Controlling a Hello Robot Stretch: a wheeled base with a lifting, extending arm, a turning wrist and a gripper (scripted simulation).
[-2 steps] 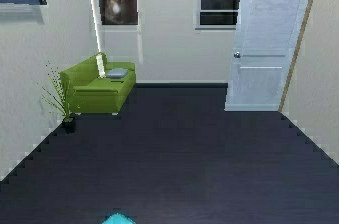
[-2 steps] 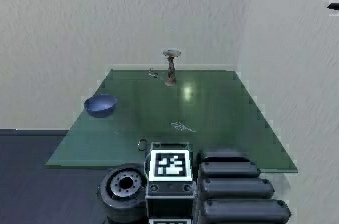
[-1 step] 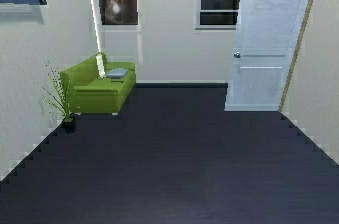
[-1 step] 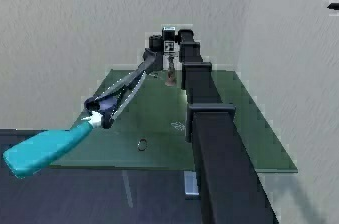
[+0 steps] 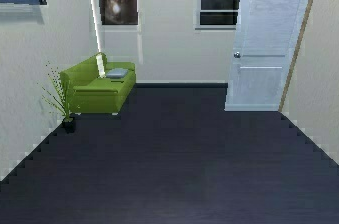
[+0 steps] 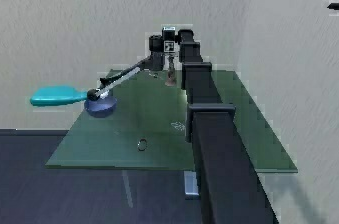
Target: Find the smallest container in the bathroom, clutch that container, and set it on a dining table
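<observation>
In the arm side view my dark arm [image 6: 212, 120] reaches out over a green glass-like tabletop [image 6: 107, 145]. My gripper [image 6: 164, 62] is at the arm's far end, near the table's far edge by the wall. A thin grey rod [image 6: 127, 77] slants from near the gripper down to a blue rounded thing [image 6: 101, 104] on the table. Beside that, a turquoise flat blob [image 6: 57, 97] juts past the table's left edge. I cannot tell whether the gripper holds anything.
Two tiny items [image 6: 142, 145] [image 6: 177, 125] lie on the tabletop. In the forward view, a green sofa [image 5: 99, 85] with a flat grey thing [image 5: 117, 73] on it stands at the back left. A potted plant [image 5: 59, 100] and a white pole [image 5: 100, 35] are by it. A white door [image 5: 262, 55] is at the back right, across open dark floor [image 5: 177, 160].
</observation>
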